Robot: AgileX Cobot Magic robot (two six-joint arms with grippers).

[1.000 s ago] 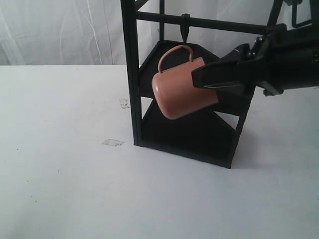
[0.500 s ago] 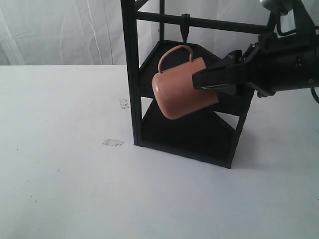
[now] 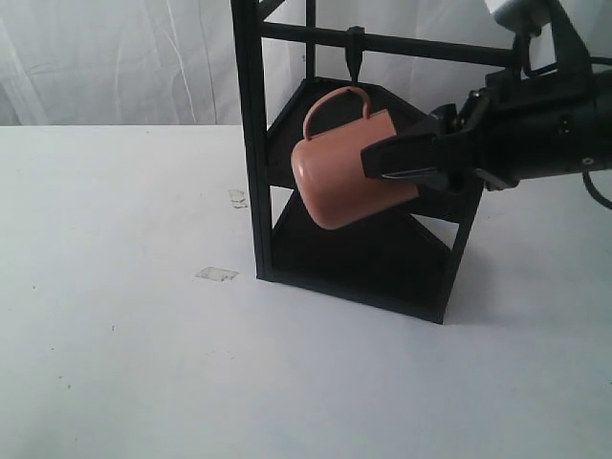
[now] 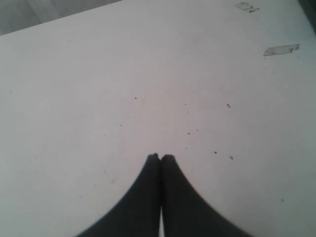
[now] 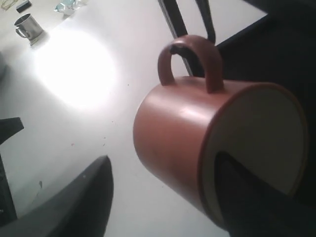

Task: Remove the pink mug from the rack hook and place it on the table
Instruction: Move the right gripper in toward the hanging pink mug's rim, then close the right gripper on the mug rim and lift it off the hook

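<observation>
Exterior view: right gripper (image 3: 369, 163) farther left vs. before, spread astride pink mug (image 3: 330, 182).

The exterior view looks down at a slant across the table (image 3: 124, 363) from fairly near, with the black rack (image 3: 251, 143) at one o'clock from centre. The left wrist view faces at a slant across bare table (image 4: 98, 74); both show the tape scrap (image 3: 216, 273) (image 4: 281, 50). The right wrist view sits close against the pink mug (image 5: 173, 143) (image 3: 335, 182), which the exterior view also shows.
</observation>
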